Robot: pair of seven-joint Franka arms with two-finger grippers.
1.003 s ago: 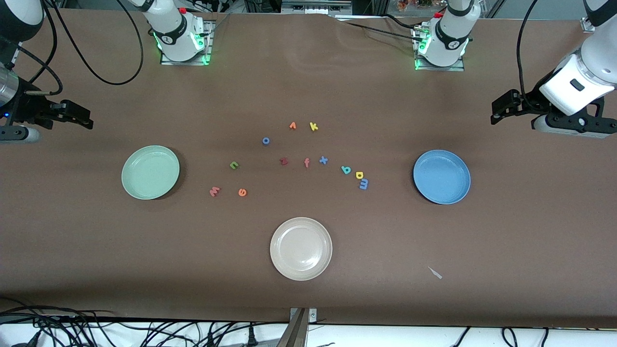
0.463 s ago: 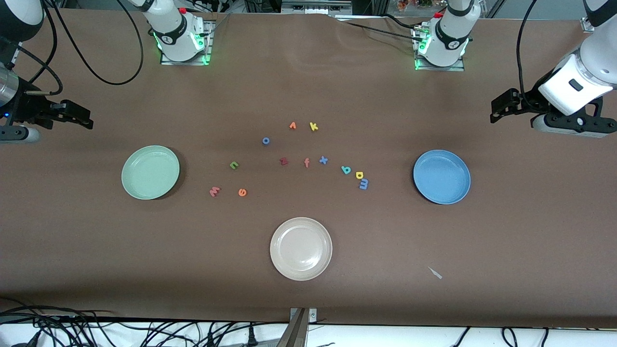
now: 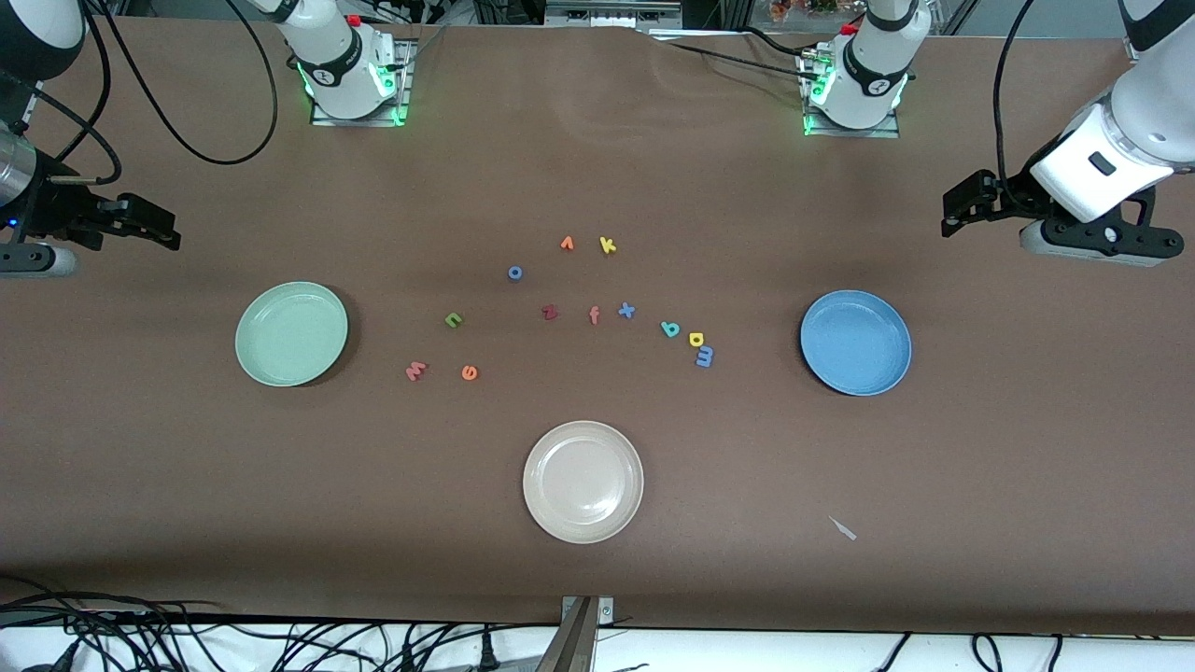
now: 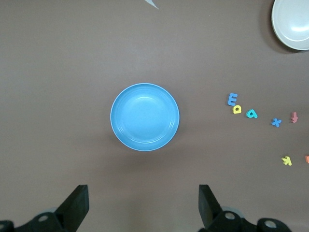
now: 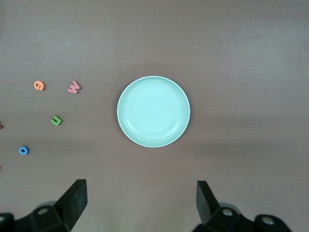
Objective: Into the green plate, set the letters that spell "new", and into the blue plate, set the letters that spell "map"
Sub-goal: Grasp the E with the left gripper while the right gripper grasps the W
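left end effector: wide open, nothing held, over bench
right end effector: same, wide open, empty

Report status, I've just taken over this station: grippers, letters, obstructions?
Left gripper and right gripper open, empty, high at table ends. Green plate and blue plate empty; all letters on table. Nothing blocking.

A wide table covered in a matte brown cloth fills nearly the whole front view, evenly lit from above with soft shadows. Along its edge nearest the front camera runs a white strip with tangled black cables and a metal bracket at the middle. A small pale scrap lies on the cloth near that edge.
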